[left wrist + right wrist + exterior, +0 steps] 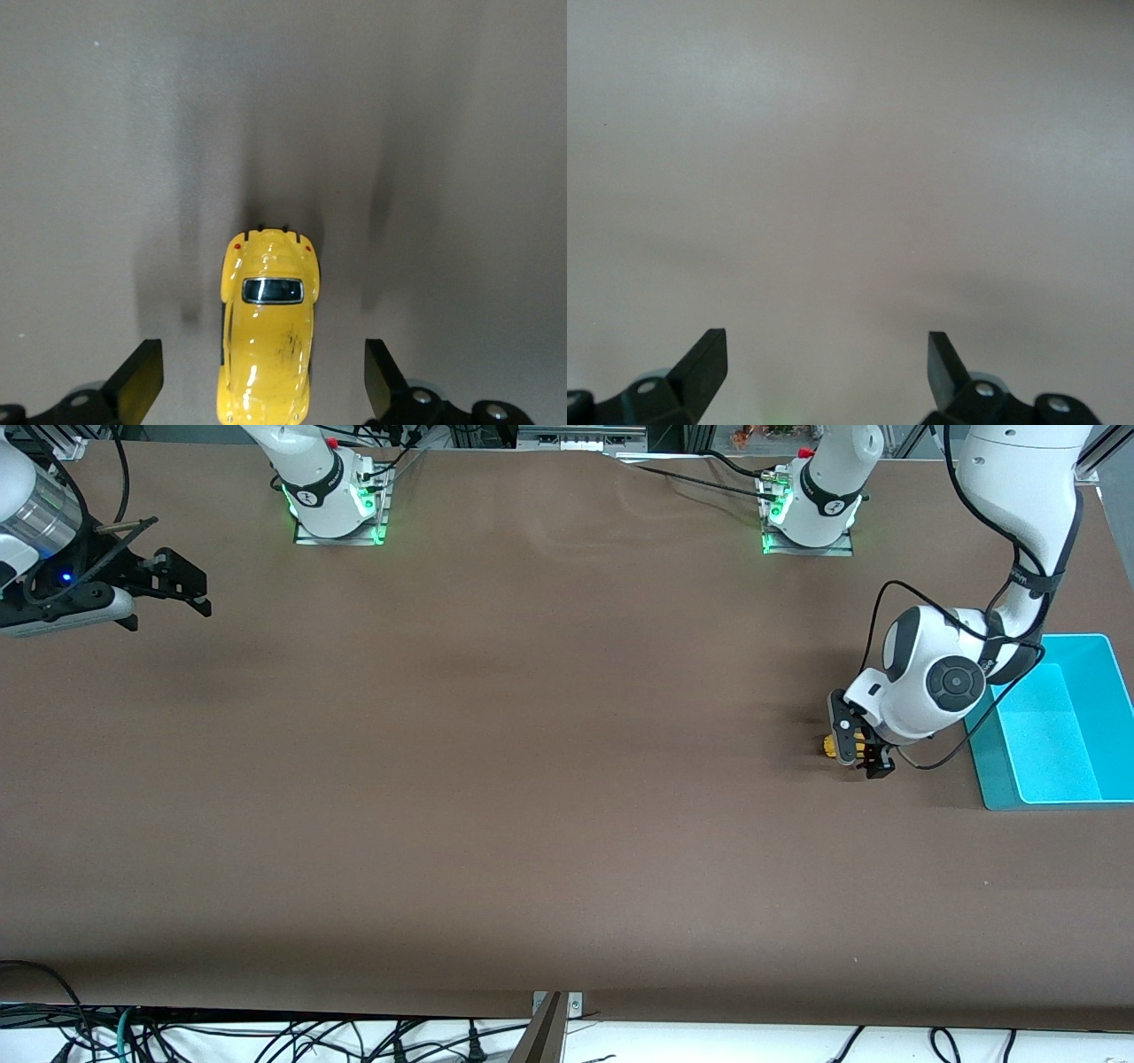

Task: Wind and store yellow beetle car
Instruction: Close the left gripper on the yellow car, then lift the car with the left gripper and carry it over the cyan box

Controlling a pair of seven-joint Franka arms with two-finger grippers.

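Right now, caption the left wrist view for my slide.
Open left gripper straddles the yellow beetle car on the brown table.

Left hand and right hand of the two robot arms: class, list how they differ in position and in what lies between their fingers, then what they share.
The left hand is low over the brown table beside the turquoise plastic bin; the right hand waits at the right arm's end. The tiny yellow beetle-shaped toy car lies between the left hand's fingers, untouched; the right hand's fingers frame only bare table. Both are open.
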